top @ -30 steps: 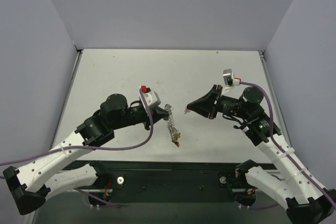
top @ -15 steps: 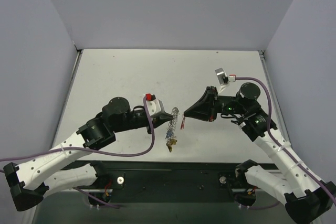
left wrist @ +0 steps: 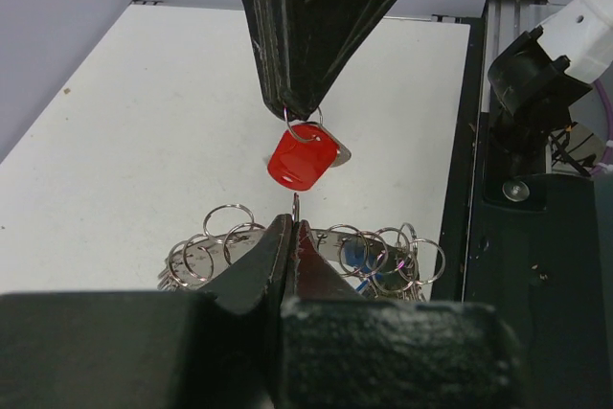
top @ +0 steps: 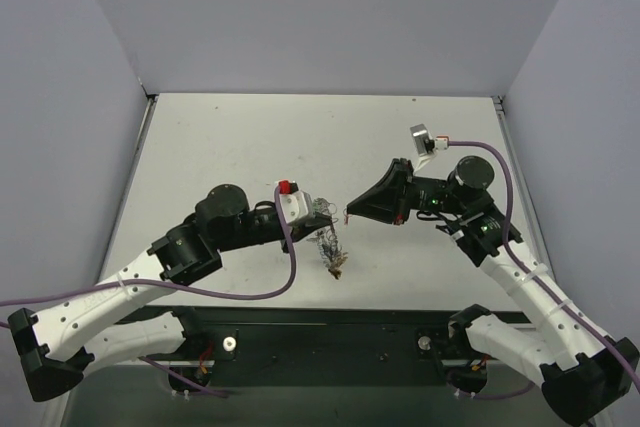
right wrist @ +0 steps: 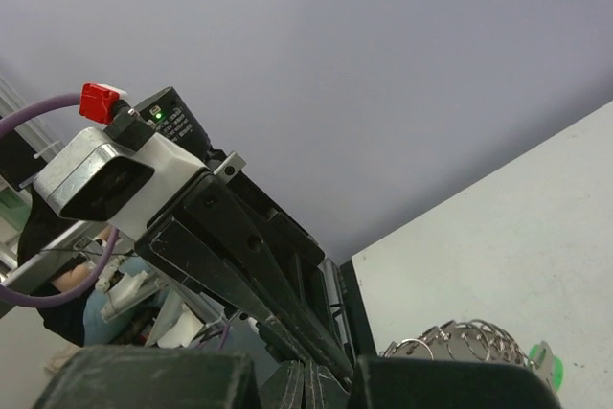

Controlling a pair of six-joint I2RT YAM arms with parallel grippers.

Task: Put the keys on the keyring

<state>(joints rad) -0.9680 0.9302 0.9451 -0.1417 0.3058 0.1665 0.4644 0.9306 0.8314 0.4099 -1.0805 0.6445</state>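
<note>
My left gripper [top: 322, 213] is shut on the top of the keyring [top: 328, 242], which hangs from it above the table with a gold-yellow tag [top: 340, 267] at its low end. In the left wrist view the shut gripper [left wrist: 293, 229] pinches the wire hoop [left wrist: 215, 246], whose rim carries several small rings and a blue key [left wrist: 360, 258]. My right gripper [top: 350, 211] is shut on the small ring of a red key [left wrist: 305, 160], held just above the hoop. The right gripper's fingers [left wrist: 316, 35] fill the top of that view. In the right wrist view the hoop [right wrist: 460, 340] and a green key [right wrist: 542, 359] show; the red key is hidden.
The white table [top: 250, 137] is walled by grey panels on three sides. A black rail [top: 330, 332] with the arm bases runs along the near edge. The right arm's base and cable [left wrist: 536, 93] stand to the right in the left wrist view.
My right gripper has moved left with the red key, close to my left gripper. My left gripper barely moved, and the hanging keyring swung under it.
</note>
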